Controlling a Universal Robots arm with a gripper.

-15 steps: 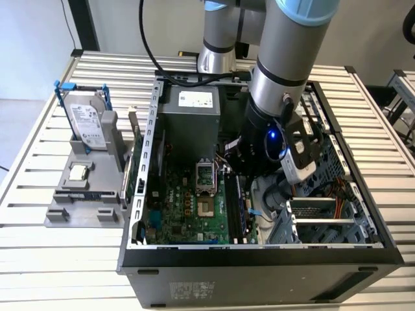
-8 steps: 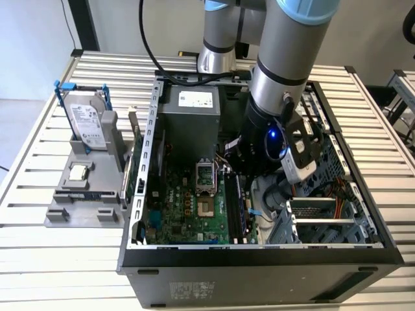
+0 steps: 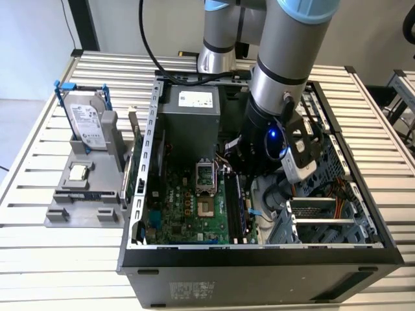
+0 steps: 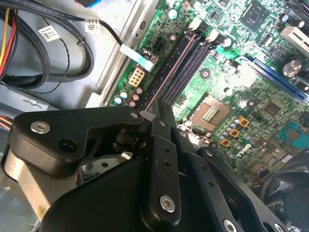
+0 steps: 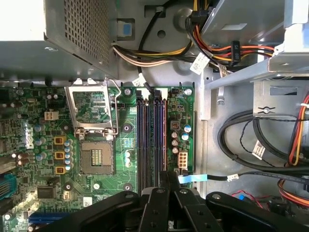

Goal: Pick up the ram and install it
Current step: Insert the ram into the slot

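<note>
The ram (image 4: 171,70) shows as a thin dark edge running along the outermost of the long black slots on the green motherboard (image 5: 111,179), beside the board's edge. In the exterior view it is a dark stick (image 3: 238,201) standing among the slots inside the open computer case (image 3: 259,256). My gripper (image 5: 166,181) is right over the middle of it. The black fingers (image 4: 159,145) are drawn together with the ram's edge running in under their tips. The arm's wrist (image 3: 269,139) reaches down into the case and hides the fingers from the exterior view.
A CPU socket (image 5: 96,157) lies beside the slots, and the power supply box (image 3: 191,103) sits at the case's far end. Cable bundles (image 5: 251,145) and a drive cage fill the other side. On the exterior view's left, a grey fixture (image 3: 71,207) holds a hard drive (image 3: 87,120).
</note>
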